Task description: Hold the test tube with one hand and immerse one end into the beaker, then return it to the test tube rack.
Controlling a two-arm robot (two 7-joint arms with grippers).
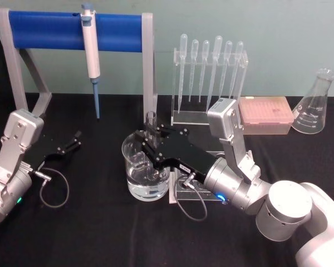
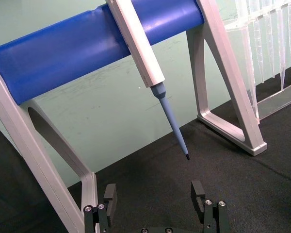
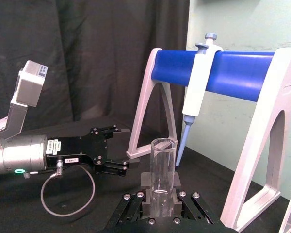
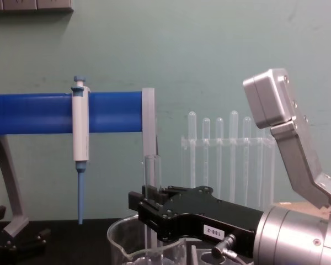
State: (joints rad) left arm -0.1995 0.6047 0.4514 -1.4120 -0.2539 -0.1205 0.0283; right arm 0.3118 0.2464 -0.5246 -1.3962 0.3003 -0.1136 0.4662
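My right gripper [image 1: 151, 146] grips the test tube [image 1: 151, 123] upright, with its lower end inside the beaker [image 1: 131, 181]. I judge the dip underway. The return to the test tube rack [image 1: 175, 192], just right, is not yet done. The left gripper [image 1: 74, 140] is parked at left, jaws apart and empty.

Pale green wall [image 4: 237, 55], black table [image 1: 100, 233]

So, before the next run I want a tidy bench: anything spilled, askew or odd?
Nothing stands out. The right end effector holds the test tube upright in the beaker, the black table looks dry, and the left end effector rests open at the left.
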